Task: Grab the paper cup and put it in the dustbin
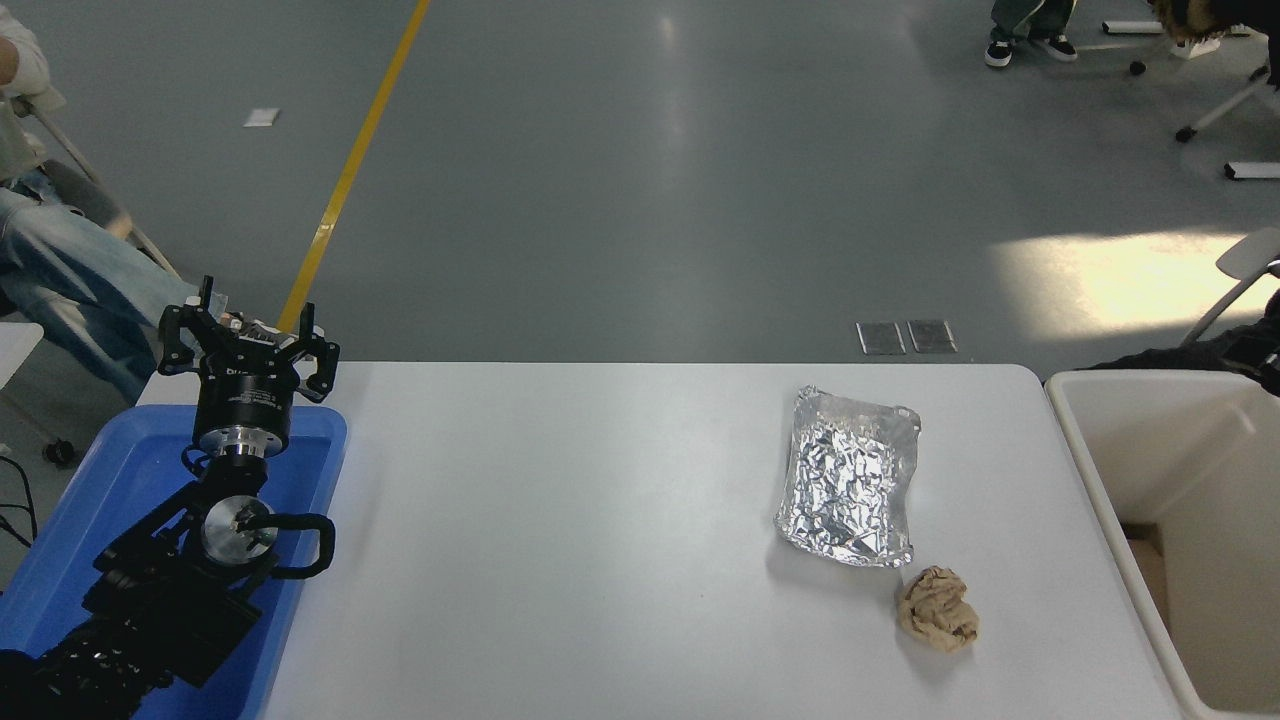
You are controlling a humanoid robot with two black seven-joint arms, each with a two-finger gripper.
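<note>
The dustbin (1098, 470) is a cream-white tub standing off the table's right end. The paper cup does not show anywhere in view; none lies on the table or in the visible part of the dustbin. Only a small black piece of my right gripper (1264, 358) shows at the picture's right edge, above the dustbin's far rim. My left gripper (246, 342) is parked at the lower left over the blue tray, open and empty.
A crumpled silver foil tray (848, 476) and a brown paper ball (937, 608) lie on the white table (560, 540) near its right end. A blue tray (130, 470) sits at the left. A brown piece (1146, 560) lies inside the dustbin. A seated person (60, 270) is at far left.
</note>
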